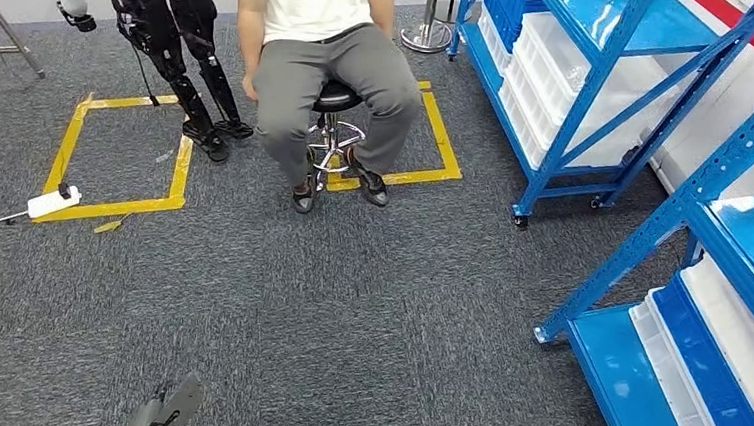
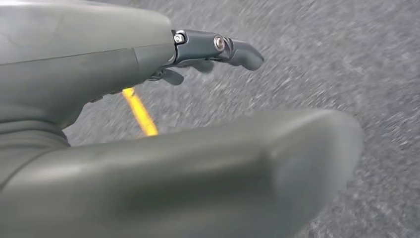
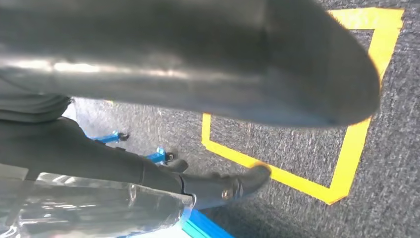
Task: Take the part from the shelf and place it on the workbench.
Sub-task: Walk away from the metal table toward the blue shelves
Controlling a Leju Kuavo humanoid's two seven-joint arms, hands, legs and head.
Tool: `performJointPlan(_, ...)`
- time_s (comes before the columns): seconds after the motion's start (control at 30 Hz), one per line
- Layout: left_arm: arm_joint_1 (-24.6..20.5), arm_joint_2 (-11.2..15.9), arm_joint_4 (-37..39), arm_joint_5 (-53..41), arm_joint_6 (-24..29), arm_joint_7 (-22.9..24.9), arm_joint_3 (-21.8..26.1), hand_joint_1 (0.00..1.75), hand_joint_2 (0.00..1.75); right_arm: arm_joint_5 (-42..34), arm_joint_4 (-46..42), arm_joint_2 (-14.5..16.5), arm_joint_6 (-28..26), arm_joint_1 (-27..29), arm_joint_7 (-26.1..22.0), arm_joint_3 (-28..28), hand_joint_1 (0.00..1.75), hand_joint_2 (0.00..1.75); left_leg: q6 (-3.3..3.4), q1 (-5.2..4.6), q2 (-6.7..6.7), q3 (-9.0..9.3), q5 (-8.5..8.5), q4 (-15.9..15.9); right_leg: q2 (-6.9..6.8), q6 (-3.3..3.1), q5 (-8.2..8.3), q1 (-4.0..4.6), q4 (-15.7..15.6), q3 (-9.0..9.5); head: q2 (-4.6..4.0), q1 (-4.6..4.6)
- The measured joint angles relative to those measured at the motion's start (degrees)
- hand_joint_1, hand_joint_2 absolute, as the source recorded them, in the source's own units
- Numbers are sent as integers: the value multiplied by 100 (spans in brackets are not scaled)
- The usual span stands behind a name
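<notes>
Two robot hands hang over grey carpet. The left robot hand has its fingers stretched out and apart, holding nothing. A power strip lies well left of the stool, where a person sits. Right of the stool stands the blue shelf with white bins; I can make out no part in them. The right robot hand has a clear, glossy thing on its own back, possibly the wrapped part, though I cannot tell; it grips nothing. If it is the part, it is likely light and slippery, best held around its firm middle.
</notes>
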Motion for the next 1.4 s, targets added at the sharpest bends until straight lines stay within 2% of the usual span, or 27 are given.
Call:
performJointPlan(0.03, 7, -22, 3, 5, -11, 13, 46, 0, 0, 13, 1, 2, 9, 10, -11, -4, 0, 0, -34, 27, 13, 23, -26, 6, 72, -43, 2, -21, -11, 12, 0, -5)
performJointPlan(0.1, 12, -61, 9, 27, -27, 14, 113, 0, 0, 43, 1, 5, 26, 2, -27, -7, 0, 0, -82, 76, -195, -28, -201, 212, 215, -141, 17, -55, -35, 45, 0, -27)
performJointPlan(0.17, 33, -86, 28, 57, -45, 12, 167, 0, 0, 66, 1, 12, 39, -34, -36, -7, 0, 0, -88, 92, -536, -316, -565, 855, 370, -222, 26, -48, -42, 57, 0, -63)
performJointPlan(0.23, 65, -102, 49, 76, -60, 12, 218, 0, 0, 81, 1, 17, 62, -51, -39, -7, 0, 0, -74, 89, -672, -667, -794, 1501, 555, -258, 28, -8, -40, 60, 0, -75)
performJointPlan(0.27, 75, -105, 54, 90, -76, 13, 237, 0, 0, 86, 1, 19, 75, -46, -40, -7, 0, 0, -57, 87, -691, -740, -746, 1580, 647, -264, 29, 9, -38, 66, 0, -74)
performJointPlan(0.3, 78, -110, 57, 112, -106, 23, 256, 0, 0, 90, 1, 19, 88, -41, -41, -8, 0, 0, -32, 86, -709, -698, -581, 1427, 735, -263, 29, 20, -37, 76, 0, -75)
performJointPlan(0.33, 77, -115, 59, 158, -158, 52, 278, 0, 0, 93, 1, 18, 103, -38, -42, -8, 0, 0, -2, 84, -761, -559, -347, 1091, 821, -262, 29, 26, -36, 92, 0, -75)
performJointPlan(0.4, 64, -120, 70, 365, -338, 218, 377, 0, 0, 77, 1, 22, 133, -47, -44, -10, 0, 0, 53, 82, -1009, -242, -14, 384, 972, -250, 33, 39, -32, 108, 0, -69)
performJointPlan(0.47, 43, -128, 86, 688, -564, 512, 557, 0, 0, 31, 3, 30, 160, -52, -43, -31, 0, 0, 77, 59, -1145, -114, 46, 101, 1090, -202, 49, 33, -35, 77, 0, -84)
performJointPlan(0.53, 19, -149, 92, 949, -716, 748, 781, 0, 0, -6, 6, 31, 184, -31, -37, -66, 0, 0, 115, 48, -1025, -91, 83, 35, 1171, -128, 78, 23, -51, 30, 0, -106)
performJointPlan(0.6, 4, -166, 92, 1077, -781, 872, 976, 0, 0, -31, 9, 31, 201, -13, -33, -96, 0, 0, 181, 60, -884, -51, 149, -69, 921, -98, 8, 40, 107, -91, 0, -93)
performJointPlan(0.67, 2, -173, 96, 1153, -835, 1025, 1127, 0, 0, -81, 9, 30, 216, -32, -32, -133, 0, 0, 221, 49, -721, -29, 178, -122, 553, -116, -247, 36, 669, -390, 0, -72)
performJointPlan(0.73, 4, -174, 112, 1192, -913, 1192, 1245, 0, 0, -122, 10, 27, 231, -41, -32, -180, 0, 0, 227, 35, -548, -35, 170, -120, 442, -97, -485, -1, 1322, -720, 0, -57)
performJointPlan(0.77, 4, -175, 122, 1188, -957, 1249, 1287, 0, 0, -128, 11, 27, 235, -27, -32, -204, 0, 0, 222, 35, -468, -38, 164, -118, 422, -56, -505, -26, 1442, -776, 0, -55)
performJointPlan(0.8, 5, -177, 129, 1168, -999, 1289, 1316, 0, 0, -127, 11, 23, 235, -11, -32, -225, 0, 0, 210, 40, -393, -37, 155, -116, 390, 4, -442, -52, 1336, -710, 0, -47)
performJointPlan(0.87, 14, -176, 135, 1108, -1057, 1329, 1354, 0, 0, -110, 11, 20, 233, 8, -32, -262, 0, 0, 159, 48, -254, -10, 126, -112, 188, 117, -197, -101, 600, -293, 1, -37)
performJointPlan(0.9, 25, -173, 136, 1075, -1068, 1337, 1364, 0, 0, -97, 11, 20, 232, 1, -32, -275, 0, 0, 113, 39, -184, 10, 98, -107, 62, 136, -91, -93, 242, -80, 1, -28)
performJointPlan(0.97, 42, -166, 136, 1030, -1067, 1339, 1369, 0, 0, -78, 11, 28, 231, -8, -31, -288, 0, 0, 23, 16, -65, 65, 49, -101, -57, 83, -8, -65, -87, 115, 1, -50)
performJointPlan(1.03, 46, -178, 136, 1009, -1056, 1338, 1370, 0, 0, -74, 13, 26, 232, 14, -25, -296, 0, 0, -45, 36, 30, 121, 23, -112, 72, -4, 4, -45, -87, 117, 1, -84)
performJointPlan(1.07, 44, -185, 136, 996, -1047, 1338, 1369, 0, 0, -73, 13, 25, 233, 31, -19, -303, 0, 0, -80, 64, -26, 133, -13, -89, 137, -44, 9, -58, -94, 123, 1, -92)
performJointPlan(1.13, 60, -198, 137, 956, -1031, 1336, 1369, 0, 0, -69, 14, 20, 235, 38, -4, -320, 0, 0, -128, 107, -330, 13, -261, 235, 266, -149, 26, -93, -109, 140, 1, -115)
performJointPlan(1.2, 102, -205, 139, 919, -1026, 1334, 1368, 0, 0, -68, 14, 20, 242, 30, 7, -330, 0, 0, -128, 118, -621, -324, -660, 966, 403, -218, 30, -75, -110, 142, 0, -136)
performJointPlan(1.23, 124, -209, 141, 908, -1027, 1334, 1368, 0, 0, -68, 14, 22, 246, 30, 12, -331, 0, 0, -121, 117, -666, -502, -793, 1315, 483, -232, 31, -54, -109, 142, 0, -137)
performJointPlan(1.27, 141, -211, 142, 902, -1027, 1334, 1368, 0, 0, -69, 14, 23, 250, 37, 18, -332, 0, 0, -108, 116, -682, -618, -815, 1509, 566, -237, 33, -36, -107, 145, 0, -137)
performJointPlan(1.3, 151, -212, 142, 901, -1027, 1334, 1369, 0, 0, -69, 14, 22, 254, 45, 25, -334, 0, 0, -88, 116, -694, -635, -715, 1488, 652, -241, 36, -22, -106, 150, 0, -137)
performJointPlan(1.33, 155, -212, 142, 899, -1027, 1334, 1369, 0, 0, -69, 14, 22, 255, 51, 30, -337, 0, 0, -60, 115, -721, -540, -514, 1239, 740, -242, 39, -13, -105, 158, 0, -137)
performJointPlan(1.4, 158, -210, 142, 897, -1027, 1334, 1368, 0, 0, -69, 14, 30, 256, 53, 34, -340, 0, 0, 10, 117, -967, -201, -101, 470, 895, -231, 45, -2, -101, 166, 0, -134)
